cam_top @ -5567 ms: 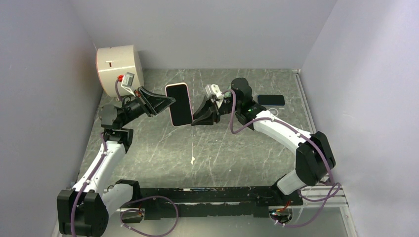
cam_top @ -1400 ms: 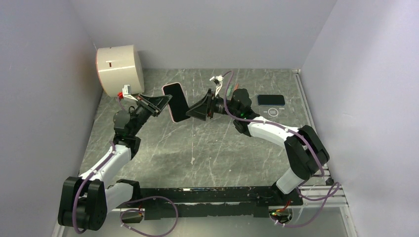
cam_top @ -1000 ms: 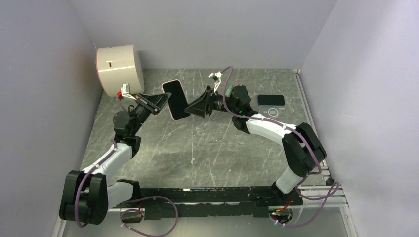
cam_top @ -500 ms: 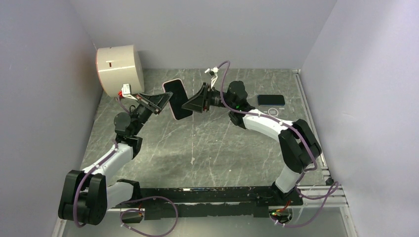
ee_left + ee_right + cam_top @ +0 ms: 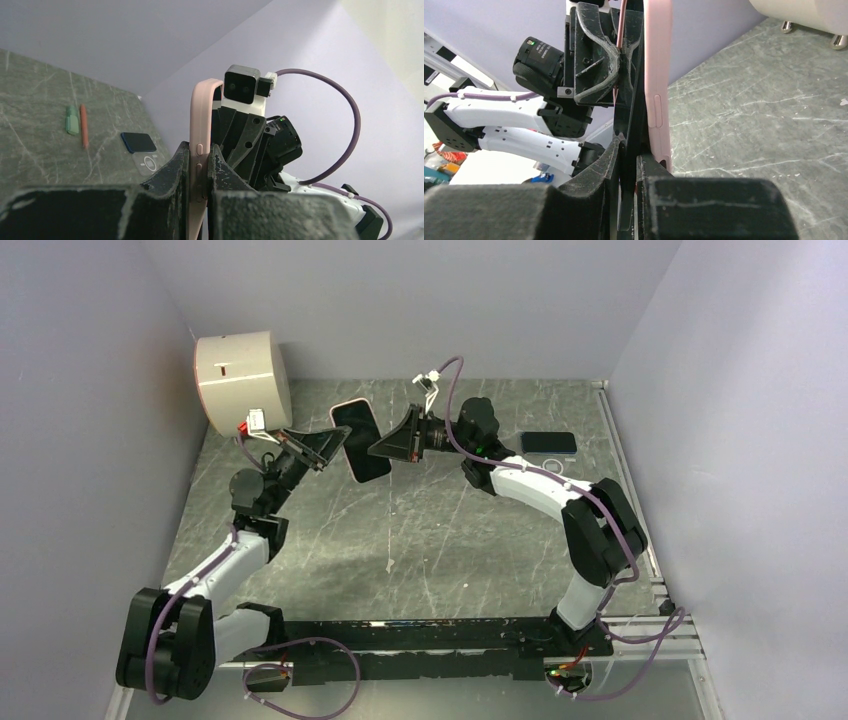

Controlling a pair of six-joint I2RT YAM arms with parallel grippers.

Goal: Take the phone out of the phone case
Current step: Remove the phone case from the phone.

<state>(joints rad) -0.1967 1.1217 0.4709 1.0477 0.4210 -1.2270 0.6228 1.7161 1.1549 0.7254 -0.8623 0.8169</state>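
Observation:
The phone, black screen up, sits in its pink case and is held in the air over the back of the table. My left gripper is shut on the case's left edge; in the left wrist view the pink case stands upright between the fingers of that gripper. My right gripper is shut on the right edge. In the right wrist view its jaws pinch the dark phone edge, and the pink case wall lies outside the right finger.
A white cylindrical device stands at the back left. A dark blue phone and a white remote-like pad lie at the back right. A green marker and a red pen lie near the back wall.
Over the last seconds both grippers kept hold while the right wrist shifted back, tilting the phone's top toward the back wall. In the last half second little moved.

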